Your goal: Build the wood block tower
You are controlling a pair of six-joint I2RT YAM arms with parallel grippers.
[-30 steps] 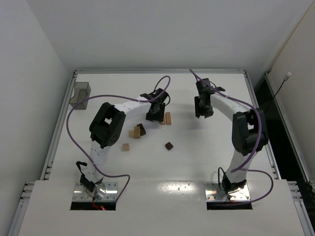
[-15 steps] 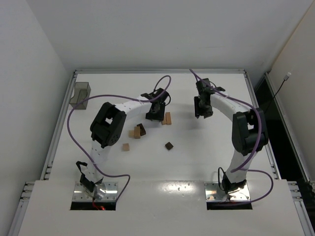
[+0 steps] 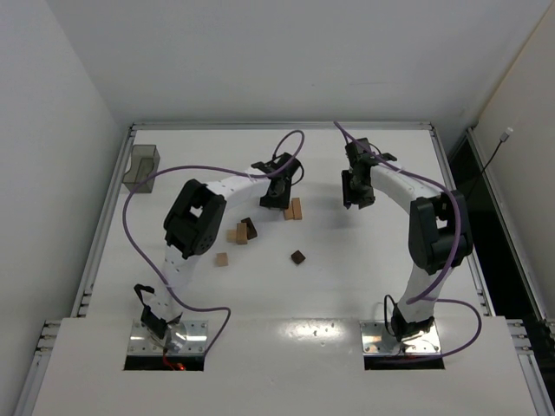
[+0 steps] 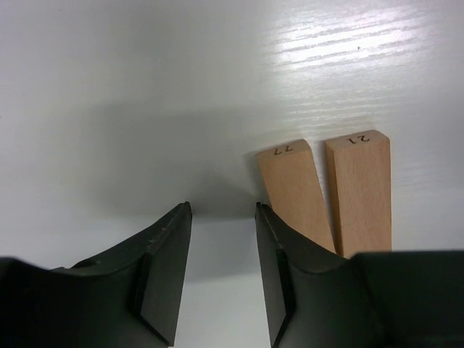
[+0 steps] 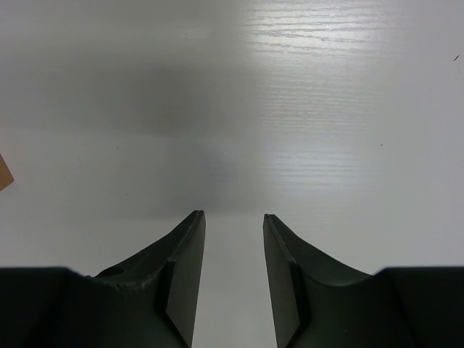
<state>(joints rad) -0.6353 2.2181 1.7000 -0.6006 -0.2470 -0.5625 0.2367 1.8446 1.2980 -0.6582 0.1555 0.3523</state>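
No tower is standing at this point: the wood blocks are lying loose about the middle of the surface (image 3: 364, 286). A small cluster (image 3: 243, 231) of tan and dark pieces is sitting near the left arm, with a tan cube (image 3: 222, 258) and a dark cube (image 3: 298, 256) lying apart from it nearer the bases. Two light bars (image 4: 293, 192) are lying side by side with a narrow gap showing at their far ends. The left pincer (image 4: 221, 214) is hovering just beside them, jaws parted and empty over bare surface. Its right finger is covering the near end of the closer bar, and contact cannot be confirmed. The right pincer (image 5: 232, 217) is hanging well apart, jaws slightly parted, gripping nothing. In my judgement the bars are light, stiff and not fragile, but their smooth faces may be slipping under a weak squeeze. The sound hold is across the narrow width, on the long sides near mid-length, so a bar hangs level. The tight gap between the pair is leaving little room for a finger.
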